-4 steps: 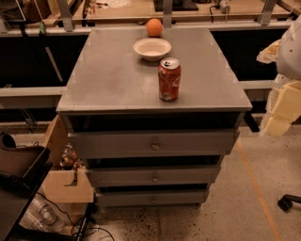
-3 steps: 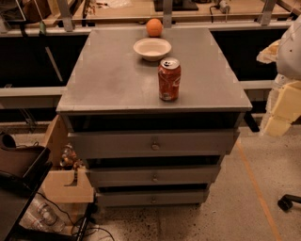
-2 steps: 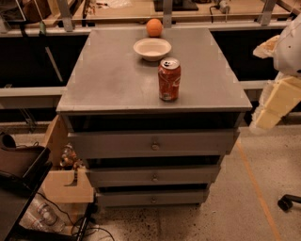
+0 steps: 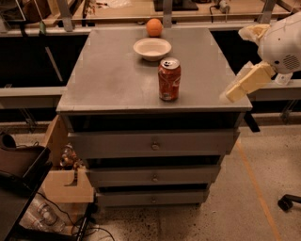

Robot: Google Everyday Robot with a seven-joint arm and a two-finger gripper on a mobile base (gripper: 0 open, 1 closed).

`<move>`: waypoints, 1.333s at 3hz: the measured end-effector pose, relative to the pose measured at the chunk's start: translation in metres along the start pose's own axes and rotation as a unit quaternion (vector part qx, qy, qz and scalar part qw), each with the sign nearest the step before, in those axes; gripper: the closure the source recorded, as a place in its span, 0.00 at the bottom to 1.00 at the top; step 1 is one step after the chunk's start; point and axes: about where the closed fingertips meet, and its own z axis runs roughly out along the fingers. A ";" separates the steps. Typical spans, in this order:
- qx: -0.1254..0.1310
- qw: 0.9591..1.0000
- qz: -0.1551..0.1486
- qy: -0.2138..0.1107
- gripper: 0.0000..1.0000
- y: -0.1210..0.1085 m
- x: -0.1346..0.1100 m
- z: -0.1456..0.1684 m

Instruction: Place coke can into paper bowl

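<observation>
The red coke can (image 4: 169, 79) stands upright on the grey cabinet top (image 4: 113, 75), right of its middle and toward the front. The off-white paper bowl (image 4: 152, 49) sits empty just behind the can, near the far edge. My gripper (image 4: 242, 84) hangs at the right edge of the camera view, over the cabinet's front right corner, to the right of the can and apart from it. It holds nothing that shows.
An orange ball (image 4: 154, 27) lies behind the bowl at the cabinet's far edge. The cabinet has three drawers (image 4: 153, 145) below. A cardboard box (image 4: 66, 179) sits on the floor at the left. A workbench (image 4: 122, 12) runs behind.
My gripper has moved left, from beside the cabinet to over its front right corner. The can, bowl and ball have not moved.
</observation>
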 end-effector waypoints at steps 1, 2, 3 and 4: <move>0.030 0.994 0.015 -0.103 0.00 -0.015 -0.005 0.021; 0.047 0.982 0.026 -0.182 0.00 -0.033 -0.017 0.035; 0.044 0.980 0.025 -0.191 0.00 -0.033 -0.021 0.039; 0.044 0.980 0.025 -0.190 0.00 -0.033 -0.021 0.039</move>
